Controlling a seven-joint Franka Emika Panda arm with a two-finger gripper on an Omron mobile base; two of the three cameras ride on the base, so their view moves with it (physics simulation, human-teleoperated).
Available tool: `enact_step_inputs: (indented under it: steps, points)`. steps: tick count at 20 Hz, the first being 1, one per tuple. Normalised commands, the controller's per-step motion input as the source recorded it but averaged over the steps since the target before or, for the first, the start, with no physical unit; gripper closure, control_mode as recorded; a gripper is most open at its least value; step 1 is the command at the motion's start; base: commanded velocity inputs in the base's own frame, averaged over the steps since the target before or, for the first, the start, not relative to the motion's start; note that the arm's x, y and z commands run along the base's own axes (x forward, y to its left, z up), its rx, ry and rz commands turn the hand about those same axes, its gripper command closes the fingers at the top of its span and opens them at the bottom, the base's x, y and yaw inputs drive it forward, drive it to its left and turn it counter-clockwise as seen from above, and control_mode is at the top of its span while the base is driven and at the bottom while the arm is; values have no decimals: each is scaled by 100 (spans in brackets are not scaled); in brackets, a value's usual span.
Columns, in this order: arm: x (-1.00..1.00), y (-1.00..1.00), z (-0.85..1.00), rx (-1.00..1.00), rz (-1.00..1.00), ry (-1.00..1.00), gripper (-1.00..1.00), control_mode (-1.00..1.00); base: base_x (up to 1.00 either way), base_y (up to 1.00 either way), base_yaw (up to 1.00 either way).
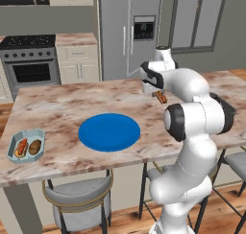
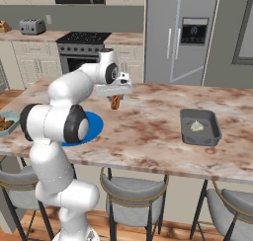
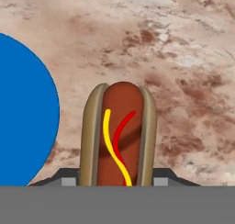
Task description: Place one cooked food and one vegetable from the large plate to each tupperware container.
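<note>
My gripper is shut on a hot dog in a bun and holds it a little above the marble counter, right of the large plate. In the hand view the hot dog stands between the fingertips, with the blue plate at the left. The plate looks bare. The pale blue-grey tupperware container sits at the counter's left end with a hot dog and a brown potato in it. From the right base view, the dark grey container lies to the right with a pale food item inside.
Stools stand under the counter's near edge. A stove and a fridge are behind the counter. Bare marble stretches between the gripper and the dark tub.
</note>
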Motion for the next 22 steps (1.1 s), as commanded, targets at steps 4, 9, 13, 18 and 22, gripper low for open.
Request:
enact_step_inputs:
  steps: [4, 9, 13, 18, 22]
  points:
    - [0, -100, 29, -6, 32, 3, 100, -100, 0, 0, 0]
    - [0, -100, -15, 1, 14, 7, 100, -100, 0, 0, 0]
    - [0, -100, -23, 0, 2, 16, 100, -100, 0, 0, 0]
    - [19, -100, -24, -6, -13, 23, 100, -100, 0, 0, 0]
    - [36, -94, -5, -2, -19, 15, 100, -100, 0, 0, 0]
